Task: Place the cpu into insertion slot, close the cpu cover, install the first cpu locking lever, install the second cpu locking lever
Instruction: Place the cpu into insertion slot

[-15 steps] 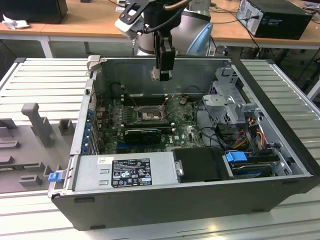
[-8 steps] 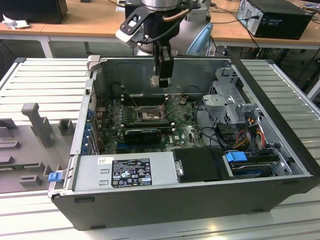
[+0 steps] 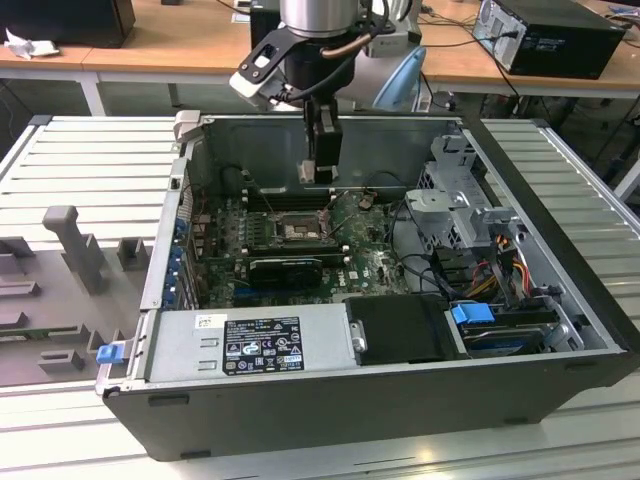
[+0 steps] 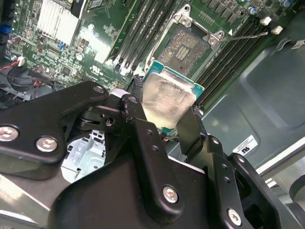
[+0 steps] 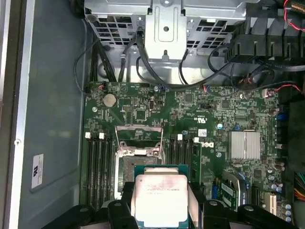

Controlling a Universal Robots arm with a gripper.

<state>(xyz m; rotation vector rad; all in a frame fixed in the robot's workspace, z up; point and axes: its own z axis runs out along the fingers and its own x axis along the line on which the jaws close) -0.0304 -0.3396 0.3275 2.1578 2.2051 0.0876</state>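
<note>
My claw (image 3: pixel 321 170) hangs inside the open computer case (image 3: pixel 560 250), above the insertion slot (image 3: pixel 300 228) and apart from it. From the exterior view I can make out little more than dark fingers pointing down toward the slot.

The wrist views fill that in. My claw (image 4: pixel 164 119) is closed partway, with its two black fingers (image 4: pixel 138 114) pinching opposite edges of the cpu (image 4: pixel 169 98). The second wrist view shows the chip tilted, its pale silvery face smeared and its green rim just short of the insertion slot (image 4: pixel 188 47).

In the first wrist view the cpu (image 5: pixel 159 198) sits square between my claw's (image 5: pixel 161 202) fingers, its edge overlapping the near side of the insertion slot (image 5: pixel 138 160). That view also shows the cpu cover (image 5: pixel 138 128), a thin metal frame swung up off the slot on the side away from the chip. Long black memory slots (image 5: pixel 97 167) run alongside the slot on both flanks, on the green circuit board (image 5: pixel 219 114).
</note>
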